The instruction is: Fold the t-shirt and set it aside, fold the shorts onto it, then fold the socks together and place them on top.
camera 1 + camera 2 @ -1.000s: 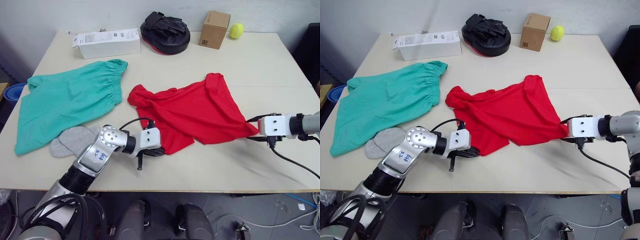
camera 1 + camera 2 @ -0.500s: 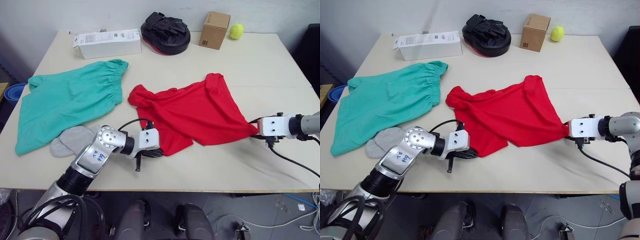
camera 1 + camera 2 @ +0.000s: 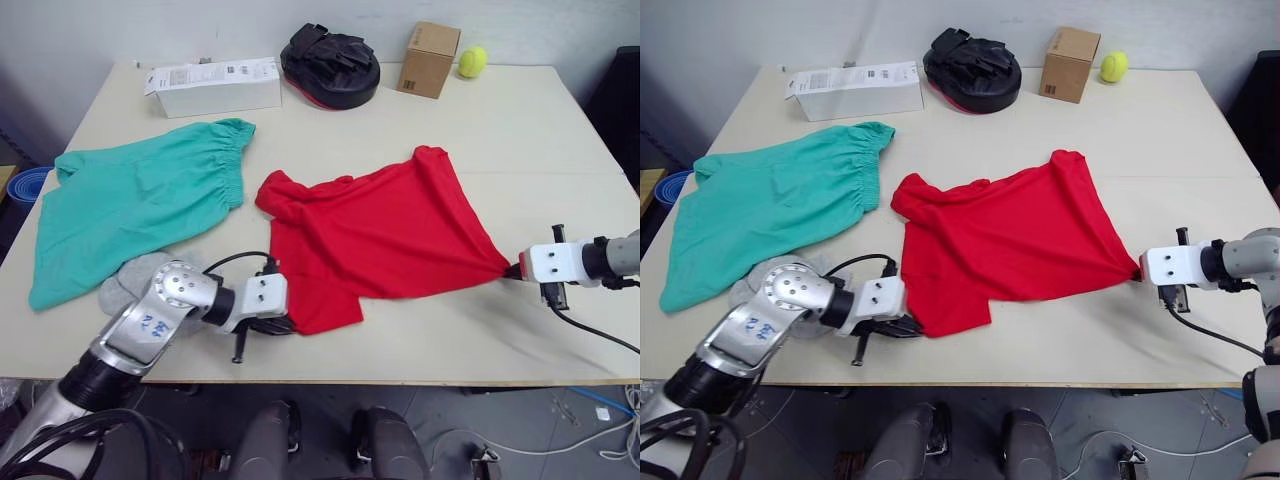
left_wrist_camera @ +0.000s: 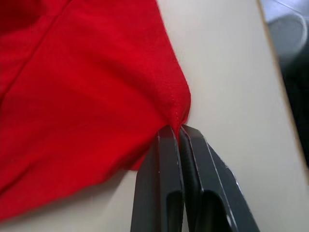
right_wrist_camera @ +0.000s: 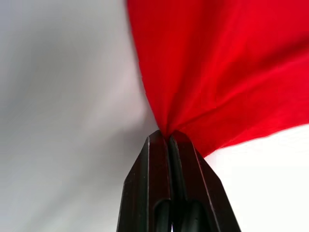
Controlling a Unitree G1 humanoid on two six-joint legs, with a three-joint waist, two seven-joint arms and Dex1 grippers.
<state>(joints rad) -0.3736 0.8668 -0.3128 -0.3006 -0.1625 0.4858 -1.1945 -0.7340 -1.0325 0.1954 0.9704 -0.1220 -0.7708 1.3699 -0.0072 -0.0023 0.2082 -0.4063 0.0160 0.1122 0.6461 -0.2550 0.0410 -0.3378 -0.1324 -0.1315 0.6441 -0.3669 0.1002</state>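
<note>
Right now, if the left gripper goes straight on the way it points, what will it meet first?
The t-shirt: the left gripper is already shut on its corner, so the red cloth lies directly ahead of it. Past that, probably bare table.

Left end effector and right end effector both pinched closed, arms spread apart.

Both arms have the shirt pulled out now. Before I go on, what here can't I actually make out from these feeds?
- Socks: partly hidden behind the left arm in the head views; whether there are one or two cannot be told.
- T-shirt: chest print and blue collar band not visible; fabric is bunched at the collar.
- Shorts: drawstring not visible; one corner reaches the table edge.
- White box: label print too small to read.
</note>
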